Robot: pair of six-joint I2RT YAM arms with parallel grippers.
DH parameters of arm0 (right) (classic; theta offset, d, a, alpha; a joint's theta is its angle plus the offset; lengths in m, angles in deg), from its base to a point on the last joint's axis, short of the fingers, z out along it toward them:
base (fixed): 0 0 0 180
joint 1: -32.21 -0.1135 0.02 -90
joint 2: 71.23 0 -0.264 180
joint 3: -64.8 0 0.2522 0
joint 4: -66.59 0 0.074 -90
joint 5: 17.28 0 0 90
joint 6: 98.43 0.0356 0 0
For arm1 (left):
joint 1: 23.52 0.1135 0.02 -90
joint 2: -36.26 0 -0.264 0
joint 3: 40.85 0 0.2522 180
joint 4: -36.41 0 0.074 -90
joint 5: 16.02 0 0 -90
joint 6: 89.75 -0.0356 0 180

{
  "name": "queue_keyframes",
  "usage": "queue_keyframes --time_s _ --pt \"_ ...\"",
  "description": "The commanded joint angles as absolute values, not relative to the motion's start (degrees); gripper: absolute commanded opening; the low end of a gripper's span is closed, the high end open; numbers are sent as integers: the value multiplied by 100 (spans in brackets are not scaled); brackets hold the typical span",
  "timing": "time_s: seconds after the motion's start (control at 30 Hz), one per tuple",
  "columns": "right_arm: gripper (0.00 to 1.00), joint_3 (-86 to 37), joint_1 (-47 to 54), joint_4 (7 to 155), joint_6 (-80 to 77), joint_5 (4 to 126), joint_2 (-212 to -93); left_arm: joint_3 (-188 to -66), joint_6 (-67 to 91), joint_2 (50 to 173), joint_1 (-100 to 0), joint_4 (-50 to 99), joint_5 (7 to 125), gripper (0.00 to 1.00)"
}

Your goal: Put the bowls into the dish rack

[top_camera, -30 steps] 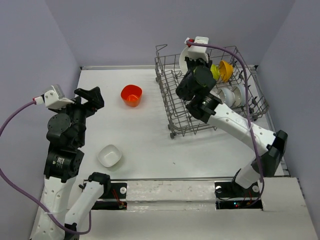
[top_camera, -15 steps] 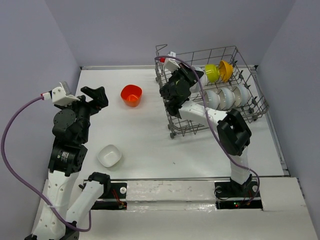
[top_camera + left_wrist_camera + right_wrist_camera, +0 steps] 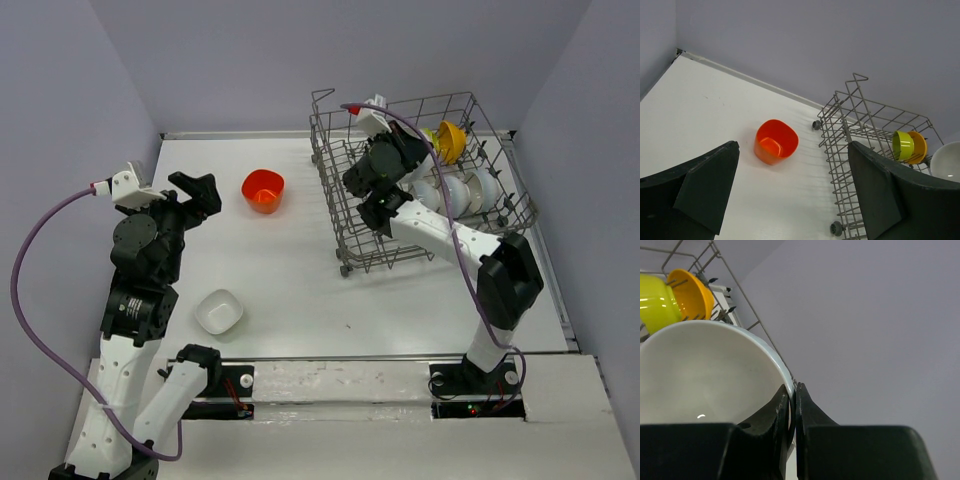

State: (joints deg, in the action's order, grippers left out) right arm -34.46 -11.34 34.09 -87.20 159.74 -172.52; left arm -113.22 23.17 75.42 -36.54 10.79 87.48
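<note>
My right gripper point(image 3: 794, 387) is shut on the rim of a white bowl point(image 3: 705, 375), one finger inside and one outside. In the top view the right gripper point(image 3: 383, 160) hangs over the left half of the grey wire dish rack point(image 3: 335, 215), and the held bowl is hidden by the arm. In the rack stand a lime green bowl point(image 3: 430, 141), an orange-yellow bowl point(image 3: 453, 140) and white bowls point(image 3: 455, 195). On the table, a red-orange bowl point(image 3: 263, 190) sits left of the rack and a white bowl point(image 3: 219, 311) lies nearer the front. My left gripper point(image 3: 197, 193) is open and empty, left of the red-orange bowl point(image 3: 775, 141).
The rack point(image 3: 850, 130) has tall grid sides and small wheels at its base. Walls close in the table at the back and both sides. The right arm's purple cable point(image 3: 455, 235) loops over the rack.
The right arm with its white bowl swung left from the rack's back edge, then back right and lower over the rack. The left arm edged right, its gripper still open.
</note>
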Motion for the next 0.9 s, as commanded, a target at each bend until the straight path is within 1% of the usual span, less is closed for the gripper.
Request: queue_keyframes --time_s 0.0,0.23,0.43,0.47,0.87 --pt "1 -3264 -1112 3930 -8166 15657 -17274 -11297 2213 7537 -3627 1377 8699 99" --pt "1 -3264 -1059 5080 -7252 15481 -17344 -11288 2213 7573 -3627 1377 8629 99" --pt "1 -3114 -954 5512 -6794 15288 -17397 -11288 2204 7608 -3635 1377 8567 99" --pt "1 -3071 -954 5757 -6646 15209 -17423 -11297 2187 7590 -3627 1359 8567 99" --pt "1 -2982 -901 6295 -6197 14989 -17414 -11288 2204 7608 -3627 1359 8541 99"
